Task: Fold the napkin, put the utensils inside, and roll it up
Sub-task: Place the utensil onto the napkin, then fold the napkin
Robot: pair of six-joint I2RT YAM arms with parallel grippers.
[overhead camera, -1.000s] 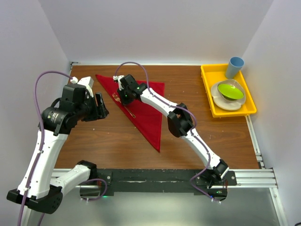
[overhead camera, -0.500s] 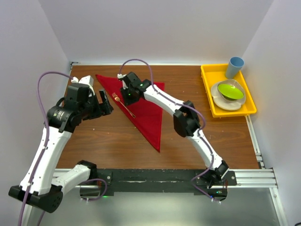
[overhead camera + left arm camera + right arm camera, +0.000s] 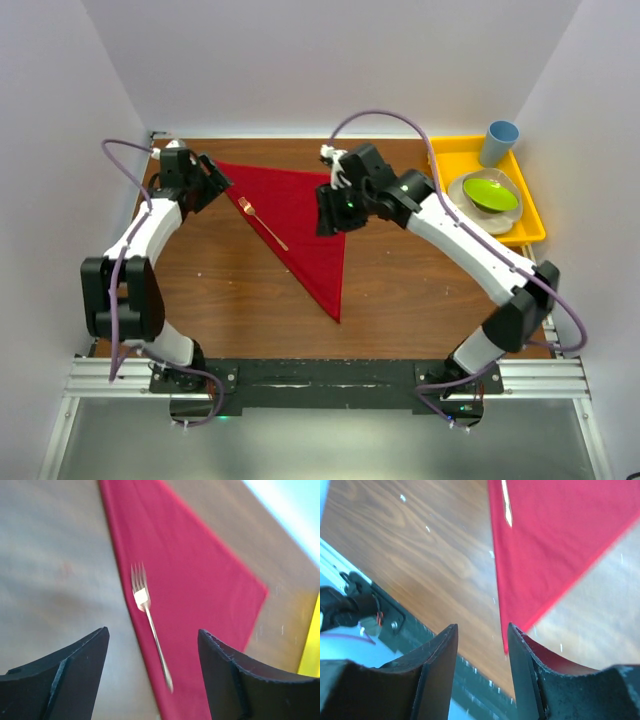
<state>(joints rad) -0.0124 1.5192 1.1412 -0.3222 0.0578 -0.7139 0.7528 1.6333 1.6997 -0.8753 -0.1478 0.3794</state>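
Diagonally, fork (image 3: 264, 225) lies along napkin (image 3: 310, 215) edge, tines far-left.

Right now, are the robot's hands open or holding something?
Left gripper: open, holding nothing.
Right gripper: open, holding nothing.

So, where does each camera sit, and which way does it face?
Top external: above and behind the bases, facing down on the table; shows both arms, napkin, fork, yellow tray.
Left wrist: on the left arm, facing down at the fork on the napkin; its open jaws show below.
Right wrist: on the right arm, facing down at the napkin's corner and table edge; its open jaws show below.
Shared: all three see the napkin; top and left wrist see the fork.
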